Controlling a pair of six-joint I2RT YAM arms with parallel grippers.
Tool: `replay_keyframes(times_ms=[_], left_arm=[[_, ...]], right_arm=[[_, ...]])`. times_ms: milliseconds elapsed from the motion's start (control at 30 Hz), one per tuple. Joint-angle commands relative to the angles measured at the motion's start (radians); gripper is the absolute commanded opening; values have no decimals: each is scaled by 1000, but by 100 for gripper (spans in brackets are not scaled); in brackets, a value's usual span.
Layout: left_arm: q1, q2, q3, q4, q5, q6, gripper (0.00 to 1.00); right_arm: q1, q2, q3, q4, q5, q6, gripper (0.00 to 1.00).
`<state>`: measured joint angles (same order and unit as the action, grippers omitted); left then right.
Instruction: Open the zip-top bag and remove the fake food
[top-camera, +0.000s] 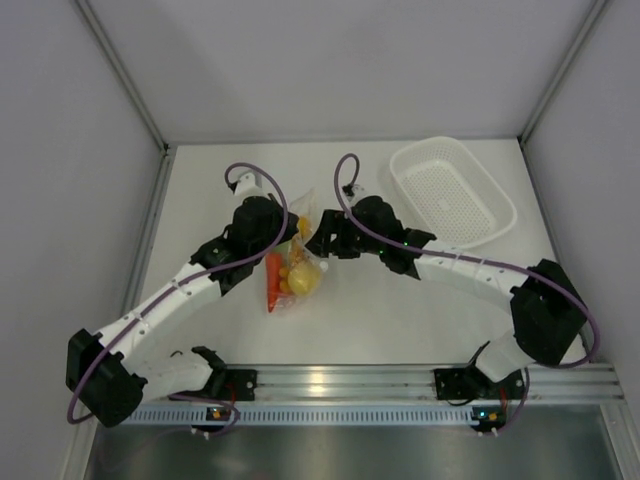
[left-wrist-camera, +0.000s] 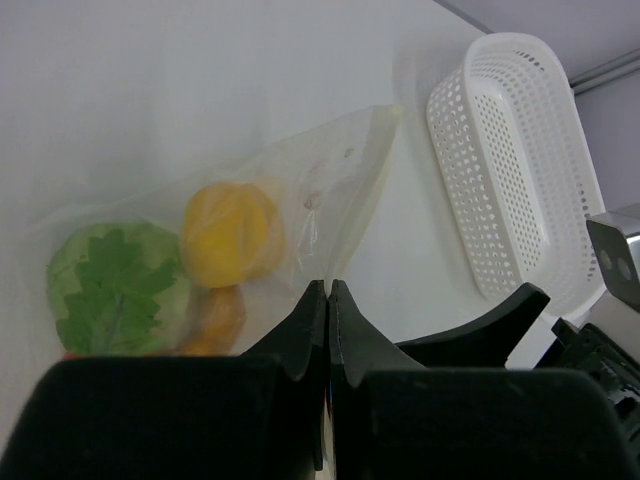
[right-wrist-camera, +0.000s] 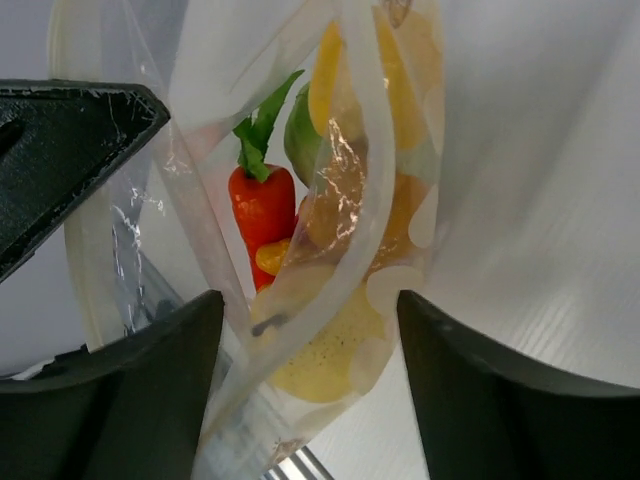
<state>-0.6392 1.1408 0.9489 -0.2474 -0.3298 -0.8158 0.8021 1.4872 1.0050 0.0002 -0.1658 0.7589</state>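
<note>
The zip-top bag (top-camera: 293, 268) lies between both grippers at mid-table, with the fake food inside. The left wrist view shows the bag (left-wrist-camera: 330, 180) holding a yellow piece (left-wrist-camera: 232, 232), a pale-green leafy piece (left-wrist-camera: 115, 290) and an orange piece (left-wrist-camera: 215, 320). My left gripper (left-wrist-camera: 328, 287) is shut, with the bag's edge running into its tips. My right gripper (right-wrist-camera: 305, 310) is open and straddles the bag's parted mouth (right-wrist-camera: 360, 150). A carrot (right-wrist-camera: 262, 205) and a yellow lemon (right-wrist-camera: 330, 355) show inside. In the top view the left gripper (top-camera: 290, 232) and right gripper (top-camera: 318, 240) nearly meet over the bag's far end.
A white perforated basket (top-camera: 500, 205) stands at the back right, also in the left wrist view (left-wrist-camera: 520, 160). Grey walls enclose the table on three sides. A metal rail (top-camera: 340, 380) runs along the near edge.
</note>
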Motion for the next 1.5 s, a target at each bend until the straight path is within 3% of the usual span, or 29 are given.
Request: replay_keyframes(times_ms=[0,133,267,300,500,600,667,733,933,1167,1333,1467], left_arm=[[-7,-27,-4,89,-6,-25,0],[-8,-19,-1,89,-26,-2,0],[-8,-4,2,89,-31,18,0],[-8,-3,2,89,-31,27,0],[-16,10,4,89,-35,47,0],[-25,22,11,89,-17,63,0],[-31,31,19,91,3,63,0],[-43,36,22,91,3,55,0],[-62,16,17,91,-29,27,0],[-71,20,34,92,-21,20,0],[-74,10,31,86,-78,33,0],[-74,-13,25,66,-146,40,0]], right_arm=[[52,34,76,-25,51,-32,70],[51,36,26,-9,57,-23,20],[49,-8,-11,-31,135,-36,1],[49,-18,-20,-40,159,-43,0],[31,-74,-32,-156,351,-115,0],[13,-107,-78,-145,314,-128,0],[6,-122,-100,-47,260,-116,27],[6,-113,-92,-10,194,-115,39],[6,1,43,32,109,-145,56],[6,143,168,35,43,-141,63],[37,217,274,-245,300,-225,61],[34,194,198,-281,423,-253,58]])
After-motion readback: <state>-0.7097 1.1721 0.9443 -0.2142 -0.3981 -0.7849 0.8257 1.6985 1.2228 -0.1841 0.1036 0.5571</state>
